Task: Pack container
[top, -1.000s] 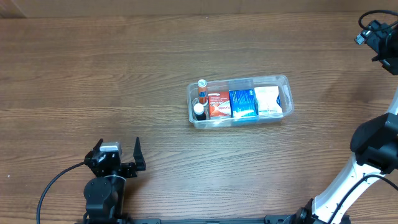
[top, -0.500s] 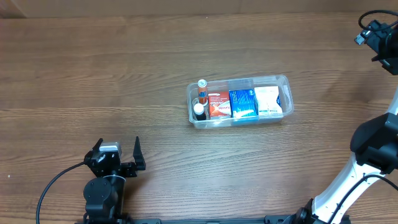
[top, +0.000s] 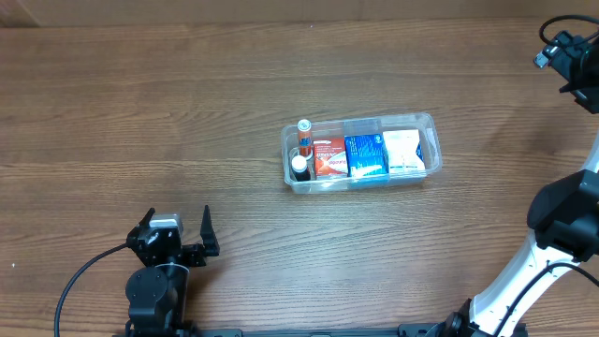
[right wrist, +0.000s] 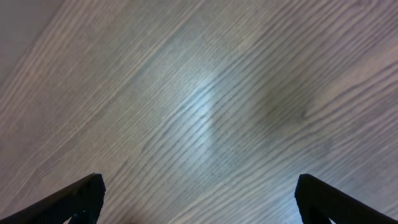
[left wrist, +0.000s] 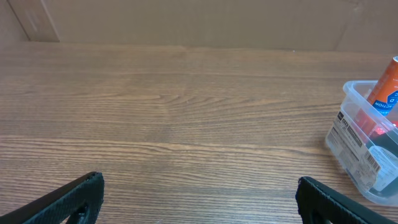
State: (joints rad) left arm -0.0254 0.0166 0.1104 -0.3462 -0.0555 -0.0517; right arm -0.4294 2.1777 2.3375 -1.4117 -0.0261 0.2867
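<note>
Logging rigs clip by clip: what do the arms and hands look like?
The left arm is all black, with a black cable looping off it and a pale block behind the left hand. The right arm has a white lower link, black joints and a thin cable by the right hand. Their fingers are black, tapered.

One tub (top: 361,183). Three boxes: red box (top: 329,156), blue box (top: 366,155), white box (top: 403,150). Two bottles: orange bottle (top: 304,133), white-capped bottle (top: 299,167). Two arms: left arm (top: 157,281), right arm (top: 562,225).

2 arms — black left arm (top: 157,281), white-black right arm (top: 562,220) — black cables (top: 80,279).
</note>
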